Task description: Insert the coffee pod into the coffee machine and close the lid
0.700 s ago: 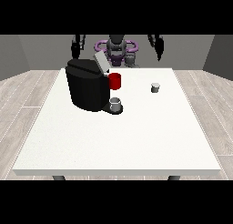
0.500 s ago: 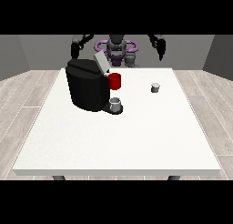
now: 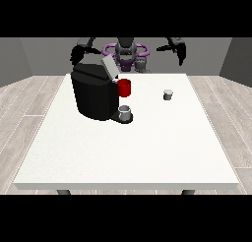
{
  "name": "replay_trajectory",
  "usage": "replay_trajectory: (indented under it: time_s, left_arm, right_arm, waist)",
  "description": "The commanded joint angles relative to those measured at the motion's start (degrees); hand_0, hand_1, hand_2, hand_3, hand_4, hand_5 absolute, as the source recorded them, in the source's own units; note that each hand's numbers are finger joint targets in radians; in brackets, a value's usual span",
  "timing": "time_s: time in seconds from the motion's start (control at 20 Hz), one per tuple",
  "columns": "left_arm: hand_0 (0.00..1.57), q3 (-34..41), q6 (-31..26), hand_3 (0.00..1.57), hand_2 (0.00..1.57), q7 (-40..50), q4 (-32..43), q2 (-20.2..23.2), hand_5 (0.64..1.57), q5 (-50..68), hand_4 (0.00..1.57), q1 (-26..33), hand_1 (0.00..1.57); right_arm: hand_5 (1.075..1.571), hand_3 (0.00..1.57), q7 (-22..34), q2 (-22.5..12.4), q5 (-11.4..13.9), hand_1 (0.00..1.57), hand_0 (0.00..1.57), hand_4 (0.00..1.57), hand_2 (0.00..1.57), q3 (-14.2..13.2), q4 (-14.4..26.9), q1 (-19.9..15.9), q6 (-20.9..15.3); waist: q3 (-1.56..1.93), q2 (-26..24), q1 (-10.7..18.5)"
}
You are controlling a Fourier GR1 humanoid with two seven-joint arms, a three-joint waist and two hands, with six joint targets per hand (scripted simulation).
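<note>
The coffee pod [image 3: 168, 94], a small grey cup-shaped piece, stands upright on the white table [image 3: 128, 152], well apart from the coffee machine and to the view's right of it. Nothing touches it.

The hand at the view's right [image 3: 181, 53] hangs in the air above and behind the pod, near the table's far edge, with the arm bent out to the side from the shoulder and the hand pointing down. It holds nothing; whether its fingers are straight or curled cannot be told. The hand at the view's left [image 3: 77, 54] is raised just above and behind the top of the machine, its arm also bent outward. It too holds nothing that can be seen, and its fingers cannot be made out.

The coffee machine [image 3: 93, 91] is a black, bulky block standing on the left half of the table. Its grey lid [image 3: 109, 68] is tilted up and open. A red part [image 3: 125, 87] sits at the machine's front, toward the view's right. Below it, a small grey cup [image 3: 126, 111] stands on the machine's dark base; what is inside the cup cannot be told.
</note>
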Motion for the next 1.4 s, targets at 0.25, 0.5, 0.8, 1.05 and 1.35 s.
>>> replay_trajectory:
  time_s: [0.25, 0.5, 0.8, 1.05, 1.35]
  left_arm:
    - [0.00, 3.6, -1.8, 0.00, 0.00, 4.5, 10.7, 5.7, 1.571, -2.0, 0.00, -11.3, 0.00]
    - [0.00, 4.5, -1.3, 0.00, 0.00, 1.1, 19.6, 7.7, 1.571, -5.6, 0.00, -12.7, 0.00]
    - [0.00, 5.3, -2.7, 0.00, 0.00, 1.3, 29.1, 9.3, 1.571, -6.3, 0.00, -19.3, 0.00]
    - [0.00, 3.0, 0.3, 0.00, 0.00, 1.6, 34.9, 8.2, 1.571, -11.2, 0.00, -22.7, 0.00]
    - [0.00, -0.2, 1.7, 0.00, 0.37, 0.2, 37.1, 7.5, 1.571, -16.2, 0.00, -23.7, 0.00]
  right_arm:
    - [1.571, 0.00, -1.6, 1.7, 1.0, 0.00, 0.00, 0.13, 0.00, 3.0, 0.0, -2.7, -1.7]
    - [1.571, 0.00, -2.0, 1.5, 0.0, 0.00, 0.00, 0.12, 0.00, 3.2, -1.9, -1.8, 0.4]
    - [1.571, 0.00, 0.9, 1.8, 1.5, 0.00, 0.00, 0.34, 0.00, 4.6, -0.6, -7.1, -3.3]
    - [1.571, 0.00, 3.0, 1.8, 2.1, 0.00, 0.00, 0.40, 0.00, 4.6, 0.2, -8.1, -4.4]
    - [1.571, 0.00, 3.7, 1.8, 2.8, 0.00, 0.00, 0.41, 0.00, 5.6, 5.1, -9.0, -6.7]
  waist:
    - [-0.05, 5.3, -4.6]
    - [-0.06, 7.5, -7.0]
    - [-0.06, 10.0, -5.3]
    - [-0.05, 9.1, -6.1]
    - [-0.05, 8.9, -4.4]
